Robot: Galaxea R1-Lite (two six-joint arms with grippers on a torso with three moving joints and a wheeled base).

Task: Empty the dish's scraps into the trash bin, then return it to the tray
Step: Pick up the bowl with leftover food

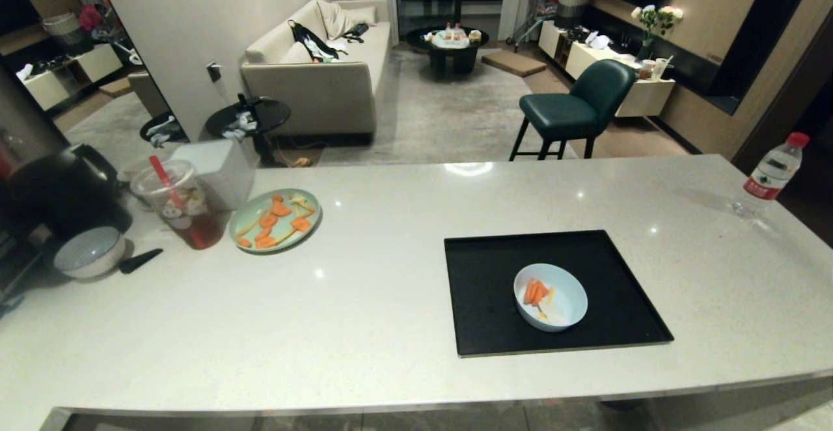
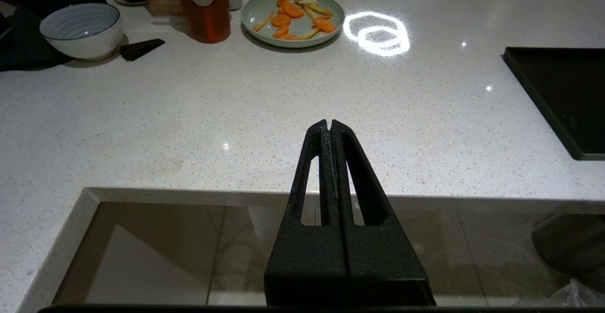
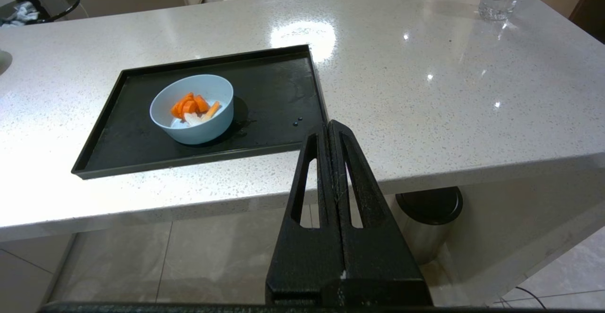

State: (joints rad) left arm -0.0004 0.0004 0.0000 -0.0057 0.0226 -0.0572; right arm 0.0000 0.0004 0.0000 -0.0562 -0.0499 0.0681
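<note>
Dish (image 1: 550, 297): small pale-blue bowl, upright, in the lower right of the head view; it stands on the black tray (image 1: 488, 327), near the tray's middle, clear of the rim. Round, so no long axis governs the approach.

Scraps (image 1: 535, 291): orange carrot sticks with a pale bit, heaped against the bowl's left inner wall.

Right gripper (image 3: 329, 126): jaws clenched on nothing, poised off the counter's near edge. In the right wrist view the dish (image 3: 191, 108) sits up and to the left of the jaw tips, with the tray's right part lying between. Judged the nearer arm: the whole tray shows in its view.

Left gripper (image 2: 329, 125): jaws pressed together, empty, likewise off the near edge. Only the tray's left corner (image 2: 557, 100) reaches the right margin of the left wrist view; the dish is absent there.

Counter (image 1: 364, 301): pale speckled stone, carrying all of the above.

Trash bin: the bag-lined one cannot be picked out with certainty; a crinkle of clear plastic shows at the lower right corner of the left wrist view. A steel cylinder bin with black lid (image 3: 427, 218) stands under the counter edge in the right wrist view.

Elsewhere: mint-green plate of carrot slices (image 1: 275, 220), upper left; patterned white bowl (image 1: 89, 252), far left.
</note>
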